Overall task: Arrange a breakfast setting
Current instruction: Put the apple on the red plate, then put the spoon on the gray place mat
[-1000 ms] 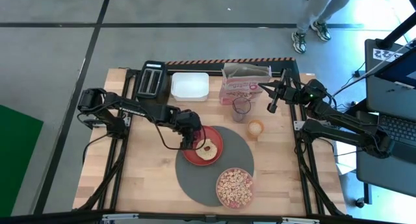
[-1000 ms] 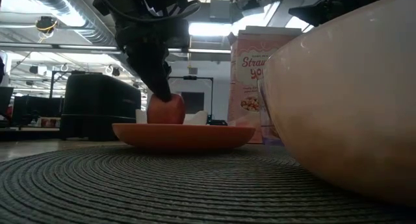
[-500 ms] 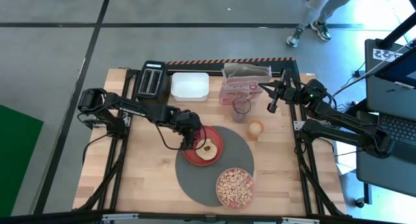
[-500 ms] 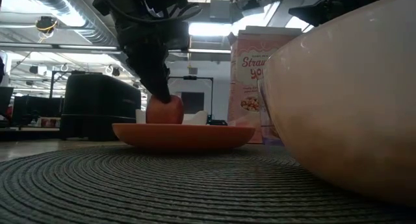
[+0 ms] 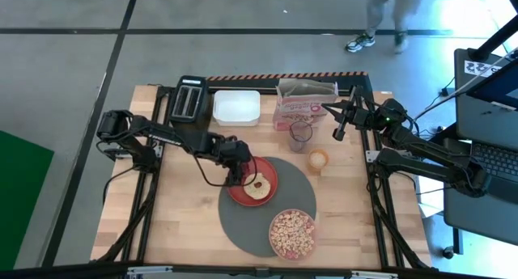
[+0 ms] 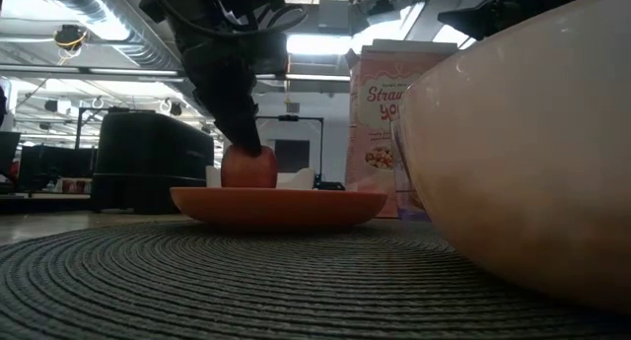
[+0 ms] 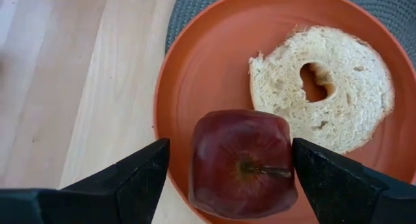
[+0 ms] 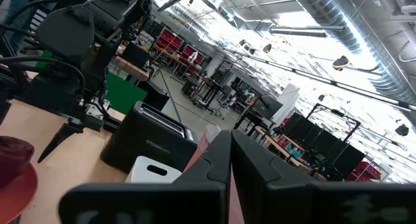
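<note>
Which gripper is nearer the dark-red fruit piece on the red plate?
Left. The left gripper is open astride the fruit piece on the red plate; the right gripper waits across the table by the cereal box.

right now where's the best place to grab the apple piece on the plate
Grip the dark-red fruit piece across its rounded flanks, coming straight down. It sits on the red plate beside the round toast, and the left gripper already straddles it, open.

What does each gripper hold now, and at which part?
Nothing. The left gripper is open around the dark-red fruit piece on the red plate, fingers clear of its sides. The right gripper is shut, empty.
</note>
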Controlling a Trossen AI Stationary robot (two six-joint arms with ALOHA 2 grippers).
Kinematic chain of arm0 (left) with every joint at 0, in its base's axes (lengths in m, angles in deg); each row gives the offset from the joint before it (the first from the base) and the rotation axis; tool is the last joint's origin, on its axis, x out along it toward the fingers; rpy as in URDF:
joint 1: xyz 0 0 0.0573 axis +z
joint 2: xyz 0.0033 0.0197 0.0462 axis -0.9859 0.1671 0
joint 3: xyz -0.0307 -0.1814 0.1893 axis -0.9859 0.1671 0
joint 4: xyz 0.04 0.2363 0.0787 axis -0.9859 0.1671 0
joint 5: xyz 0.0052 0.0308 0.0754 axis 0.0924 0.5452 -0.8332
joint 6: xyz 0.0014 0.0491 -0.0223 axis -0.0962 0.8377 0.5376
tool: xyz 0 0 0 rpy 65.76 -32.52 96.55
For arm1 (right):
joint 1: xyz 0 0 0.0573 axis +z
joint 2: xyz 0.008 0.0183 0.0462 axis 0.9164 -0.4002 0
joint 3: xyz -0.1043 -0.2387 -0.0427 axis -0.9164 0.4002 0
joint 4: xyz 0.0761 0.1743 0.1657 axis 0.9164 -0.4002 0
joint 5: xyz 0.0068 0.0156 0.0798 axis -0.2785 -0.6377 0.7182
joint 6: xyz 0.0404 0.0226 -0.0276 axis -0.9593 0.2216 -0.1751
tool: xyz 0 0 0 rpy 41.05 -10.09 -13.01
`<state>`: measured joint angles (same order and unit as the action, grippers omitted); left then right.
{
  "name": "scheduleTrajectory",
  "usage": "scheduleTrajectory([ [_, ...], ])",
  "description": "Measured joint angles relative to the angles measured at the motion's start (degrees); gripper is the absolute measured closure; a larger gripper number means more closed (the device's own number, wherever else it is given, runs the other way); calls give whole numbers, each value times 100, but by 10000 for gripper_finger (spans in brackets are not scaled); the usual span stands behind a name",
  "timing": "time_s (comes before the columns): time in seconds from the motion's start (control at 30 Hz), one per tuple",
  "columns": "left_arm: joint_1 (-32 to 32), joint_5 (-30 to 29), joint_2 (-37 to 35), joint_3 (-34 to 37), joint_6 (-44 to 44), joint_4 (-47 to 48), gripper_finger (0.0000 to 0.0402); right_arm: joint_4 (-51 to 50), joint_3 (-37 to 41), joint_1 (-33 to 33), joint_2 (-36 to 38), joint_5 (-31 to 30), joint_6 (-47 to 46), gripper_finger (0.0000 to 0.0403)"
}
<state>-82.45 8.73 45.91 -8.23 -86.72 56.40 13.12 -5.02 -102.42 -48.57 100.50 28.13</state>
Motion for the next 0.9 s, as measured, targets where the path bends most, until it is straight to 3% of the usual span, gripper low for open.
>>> scheduleTrajectory([
  [0.23,-186,14,2,0,-144,-41,65,0,0,0,-1,-2,0,388],
  [0.9,-273,-338,4,-390,-234,-286,64,0,0,2,1,0,-19,388],
])
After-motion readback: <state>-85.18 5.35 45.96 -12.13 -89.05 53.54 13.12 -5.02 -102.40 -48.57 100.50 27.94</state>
